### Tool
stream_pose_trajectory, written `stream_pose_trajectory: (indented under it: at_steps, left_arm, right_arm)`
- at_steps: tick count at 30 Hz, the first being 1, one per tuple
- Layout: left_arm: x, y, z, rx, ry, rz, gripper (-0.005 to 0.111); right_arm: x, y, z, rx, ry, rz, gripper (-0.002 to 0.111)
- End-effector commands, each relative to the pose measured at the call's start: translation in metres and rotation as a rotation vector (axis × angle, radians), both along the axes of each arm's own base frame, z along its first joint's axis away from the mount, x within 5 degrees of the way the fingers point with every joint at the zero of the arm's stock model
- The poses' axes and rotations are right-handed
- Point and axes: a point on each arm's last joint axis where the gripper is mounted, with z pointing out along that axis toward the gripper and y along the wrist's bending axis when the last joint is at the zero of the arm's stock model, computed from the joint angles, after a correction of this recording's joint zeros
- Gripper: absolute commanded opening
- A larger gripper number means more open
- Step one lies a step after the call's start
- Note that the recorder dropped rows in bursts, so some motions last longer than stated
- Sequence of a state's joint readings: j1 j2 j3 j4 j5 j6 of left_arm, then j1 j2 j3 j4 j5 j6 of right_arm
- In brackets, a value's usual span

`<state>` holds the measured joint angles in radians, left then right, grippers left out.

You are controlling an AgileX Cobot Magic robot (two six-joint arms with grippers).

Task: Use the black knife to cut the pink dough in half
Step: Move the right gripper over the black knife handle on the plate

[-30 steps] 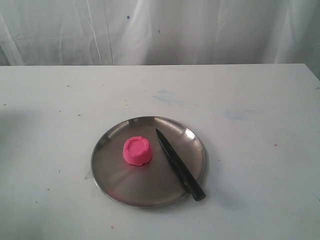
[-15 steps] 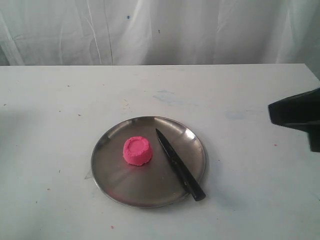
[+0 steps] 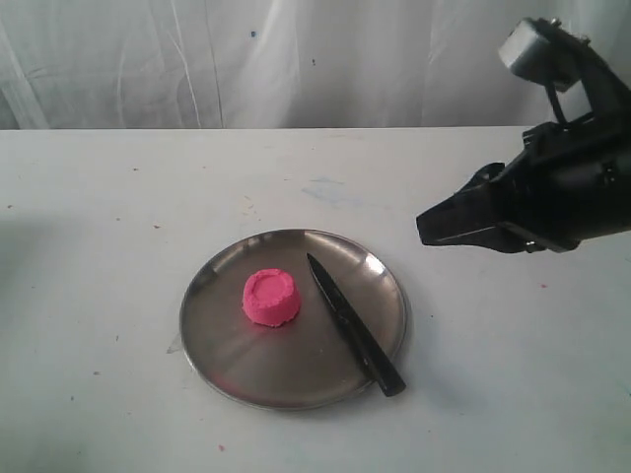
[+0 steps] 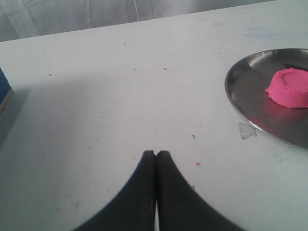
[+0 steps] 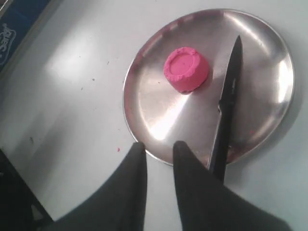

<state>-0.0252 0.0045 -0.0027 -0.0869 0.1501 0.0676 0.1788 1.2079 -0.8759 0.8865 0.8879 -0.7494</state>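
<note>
The pink dough (image 3: 271, 297) is one round dimpled lump, left of middle on the round steel plate (image 3: 237, 370). To the dough's right the black knife (image 3: 352, 325) lies on the plate, point to the back, handle over the front right rim. My right gripper (image 3: 424, 229) hovers in the air right of the plate, open and empty. In its wrist view the gripper (image 5: 159, 146) hangs over the plate rim (image 5: 137, 130), near the knife (image 5: 227, 106) and dough (image 5: 186, 69). My left gripper (image 4: 156, 154) is shut over bare table, apart from the plate (image 4: 240, 98) and dough (image 4: 289, 88).
The white table (image 3: 118, 197) carries paint specks and a white curtain hangs behind it. A blue object (image 5: 21, 21) lies at the table's side in the right wrist view, and a blue corner (image 4: 4, 89) shows in the left wrist view.
My right arm has come into the exterior view from the right and moved left toward the plate. Plate, dough and knife have not moved.
</note>
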Motion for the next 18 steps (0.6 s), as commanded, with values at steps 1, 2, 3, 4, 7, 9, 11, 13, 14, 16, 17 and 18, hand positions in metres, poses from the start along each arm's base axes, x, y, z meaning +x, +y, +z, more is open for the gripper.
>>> stream_pose_trajectory:
  at_steps: [1, 2, 3, 4, 7, 9, 11, 13, 14, 16, 17, 18]
  left_arm:
    - [0.000, 0.000, -0.001, -0.005, -0.001, 0.002, 0.000]
    - [0.000, 0.000, -0.001, -0.005, -0.001, 0.002, 0.000]
    - [0.000, 0.000, -0.001, -0.005, -0.001, 0.002, 0.000]
    - [0.000, 0.000, -0.001, -0.005, -0.001, 0.002, 0.000]
    - [0.000, 0.000, -0.001, -0.005, -0.001, 0.002, 0.000]
    - [0.000, 0.000, -0.001, -0.005, -0.001, 0.002, 0.000]
    - [0.000, 0.000, -0.001, -0.005, -0.001, 0.002, 0.000]
    - [0.000, 0.000, -0.001, -0.005, -0.001, 0.002, 0.000]
    - [0.000, 0.000, -0.001, -0.005, -0.001, 0.002, 0.000]
    - [0.000, 0.000, -0.001, -0.005, -0.001, 0.002, 0.000]
    - [0.000, 0.000, -0.001, -0.005, -0.001, 0.002, 0.000]
    - [0.000, 0.000, -0.001, -0.005, -0.001, 0.002, 0.000]
  right_arm:
    - [0.028, -0.010, -0.025, 0.026, 0.100, -0.057, 0.020]
    - [0.033, -0.012, -0.032, 0.023, 0.128, -0.070, 0.020]
    - [0.038, -0.014, -0.038, 0.021, 0.150, -0.078, 0.020]
    - [0.041, -0.016, -0.043, 0.019, 0.161, -0.080, 0.020]
    - [0.048, -0.017, -0.053, 0.033, 0.172, -0.072, 0.020]
    - [0.048, -0.016, -0.059, 0.086, 0.163, -0.055, 0.020]
    - [0.047, -0.014, -0.067, 0.136, 0.152, -0.009, 0.020]
    - [0.047, -0.011, -0.075, 0.177, 0.155, 0.017, 0.020]
    - [0.047, -0.011, -0.078, 0.190, 0.160, 0.022, 0.020]
    - [0.049, -0.010, -0.084, 0.198, 0.180, 0.033, 0.020]
    - [0.050, -0.009, -0.086, 0.197, 0.186, 0.036, 0.020]
    - [0.051, -0.009, -0.089, 0.195, 0.194, 0.037, 0.020]
